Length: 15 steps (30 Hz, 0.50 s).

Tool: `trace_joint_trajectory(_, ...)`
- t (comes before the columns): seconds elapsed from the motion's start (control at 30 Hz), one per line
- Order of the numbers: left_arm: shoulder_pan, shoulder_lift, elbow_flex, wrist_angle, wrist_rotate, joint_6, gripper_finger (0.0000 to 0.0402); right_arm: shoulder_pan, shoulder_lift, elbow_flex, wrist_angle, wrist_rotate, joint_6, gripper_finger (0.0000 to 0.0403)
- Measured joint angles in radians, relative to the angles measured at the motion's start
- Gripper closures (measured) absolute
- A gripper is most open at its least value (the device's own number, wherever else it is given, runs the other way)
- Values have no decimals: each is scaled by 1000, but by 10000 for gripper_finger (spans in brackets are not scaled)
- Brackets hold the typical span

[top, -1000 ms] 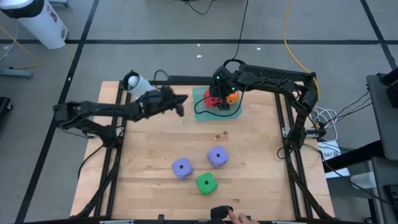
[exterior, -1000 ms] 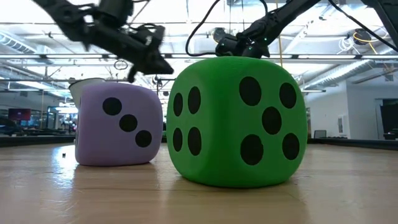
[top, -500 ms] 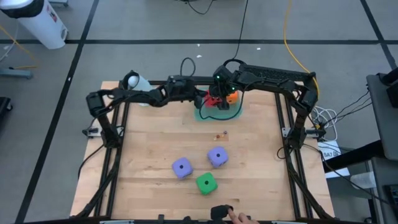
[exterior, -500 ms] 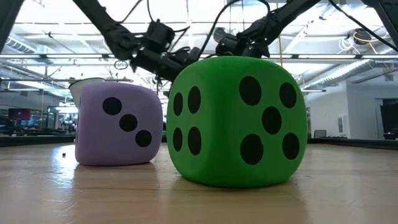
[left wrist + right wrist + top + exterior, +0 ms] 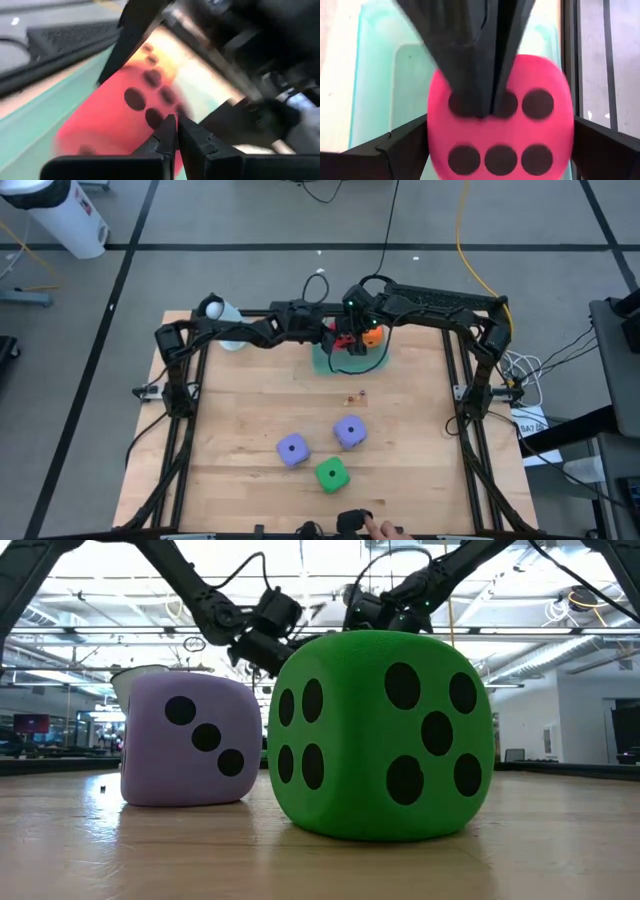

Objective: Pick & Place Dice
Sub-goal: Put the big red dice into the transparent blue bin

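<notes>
A red die (image 5: 497,125) is over the translucent green tray (image 5: 325,362) at the table's far middle, with an orange die (image 5: 372,335) beside it. My right gripper (image 5: 500,150) stands over the tray with one finger on each side of the red die. My left gripper (image 5: 175,137) is shut, and its tips are at the red die's pip face (image 5: 125,110). Two purple dice (image 5: 292,448) (image 5: 349,431) and a green die (image 5: 331,474) rest on the wood near the front. The green die (image 5: 380,735) and one purple die (image 5: 190,740) fill the low view. My right gripper has the red die between its two fingers (image 5: 415,140), which lie against two opposite sides (image 5: 432,145), coming from above. The die is over the tray; whether it rests on it, I cannot tell. My left gripper's shut fingertips (image 5: 480,75) lie over the die's top face; whether they touch it, I cannot tell.
A white cylinder (image 5: 215,310) stands at the table's far left corner. Small bits (image 5: 356,395) lie on the wood in front of the tray. A person's hand (image 5: 378,528) shows at the near edge. Dark frame rails run along both table sides.
My left arm has swung from the table's left part toward the tray, and its shut gripper now points at the red die. My right gripper and the dice have kept still.
</notes>
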Motion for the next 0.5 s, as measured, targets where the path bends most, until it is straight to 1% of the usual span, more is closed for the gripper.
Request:
trace_joint_trajectory(0.2, 24, 56, 15, -1, 7, -22, 376, 1, 0, 0, 19, -5, -13, 3)
trace_joint_trajectory(0.5, 31, 48, 15, 14, 7, -18, 376, -6, 0, 0, 26, -54, -14, 3)
